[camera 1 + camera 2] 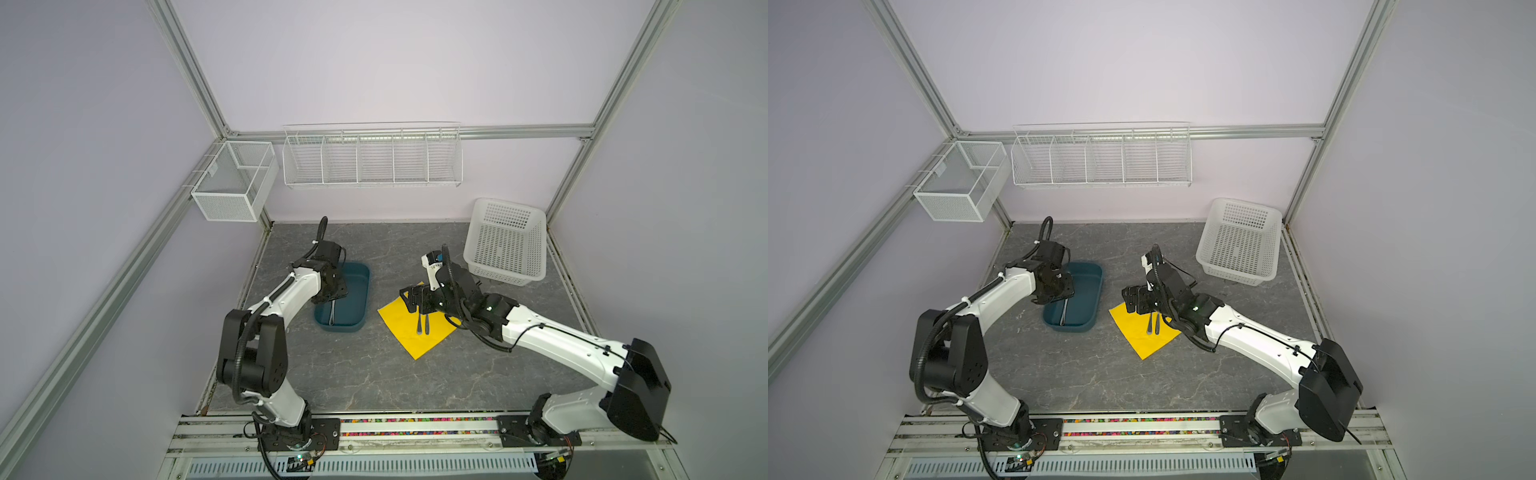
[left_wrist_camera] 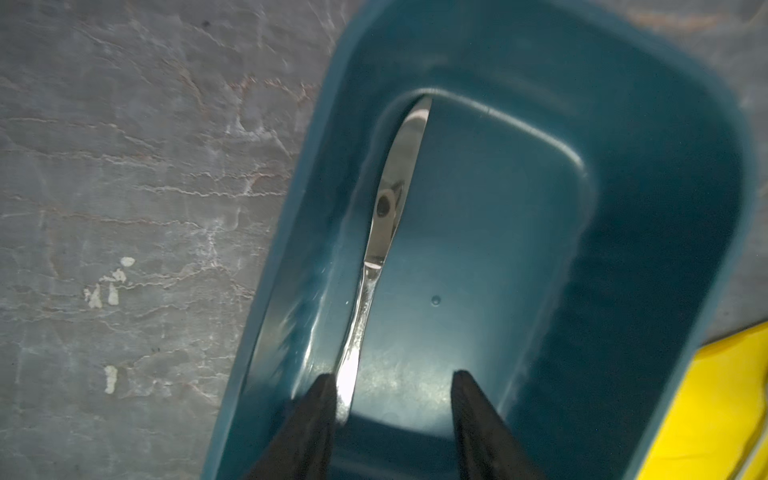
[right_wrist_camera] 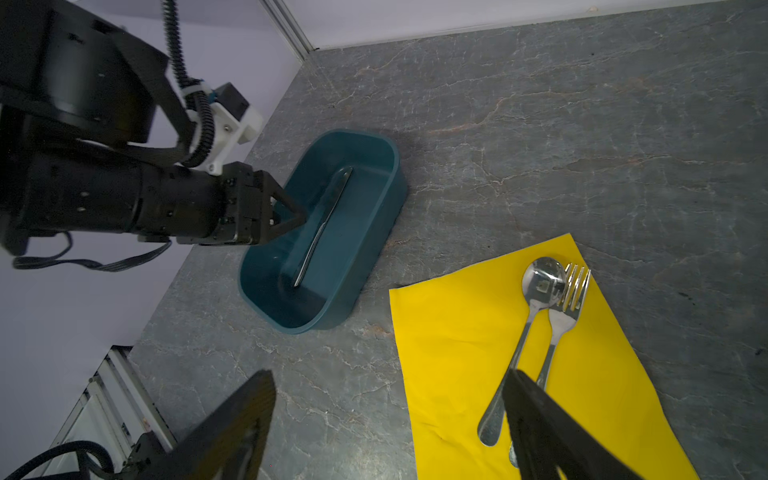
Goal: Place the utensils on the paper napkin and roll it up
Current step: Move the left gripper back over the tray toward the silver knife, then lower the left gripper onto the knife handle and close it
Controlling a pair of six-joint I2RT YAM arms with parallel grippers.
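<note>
The knife (image 2: 395, 187) lies along the floor of the teal tub (image 2: 665, 208), the tub's only content. My left gripper (image 2: 392, 382) reaches down into the tub over the knife's handle end. Its jaws stand apart, and the handle lies below the fingers (image 2: 320, 399). Both top views show this gripper (image 1: 334, 293) (image 1: 1061, 291) over the tub (image 1: 368, 286). The spoon (image 3: 540, 282) and fork (image 3: 569, 307) lie side by side on the yellow paper napkin (image 3: 457, 353). My right gripper (image 3: 388, 374) hangs open and empty above the napkin.
A white plastic basket (image 1: 505, 245) stands at the back right of the grey stone-patterned table. A wire rack (image 1: 372, 160) hangs on the back wall and a mesh box (image 1: 232, 183) on the left wall, above the table.
</note>
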